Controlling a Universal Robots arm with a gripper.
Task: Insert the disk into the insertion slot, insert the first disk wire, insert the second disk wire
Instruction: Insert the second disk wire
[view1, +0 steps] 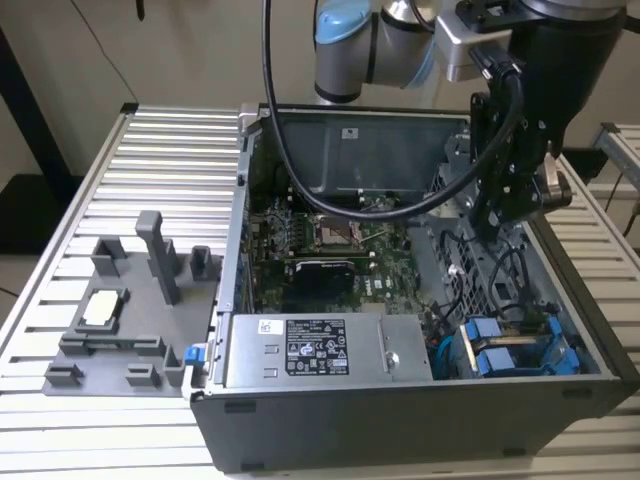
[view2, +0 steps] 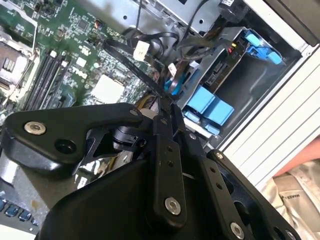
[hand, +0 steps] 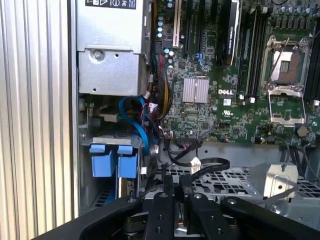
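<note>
Ribbed aluminium tabletop is laid out under everything, with an open desktop PC case set on it and a grey fixture tray parked to the exterior view's left of the case. Inside, the motherboard and a silver power supply are exposed.

So, the gripper is hung over the perforated grey fan bracket on the exterior view's right side of the case, close above a loop of black cable. It's nearly closed, just slightly apart, but whether it's clamped on something can't be told, tbh.

Two blue carrier fronts are seen side by side, seated in the drive cage in the case corner beside the power supply, apart from the gripper. Which of the two is the task's one can't be made out. A blue data cable is curled just beside them.
</note>
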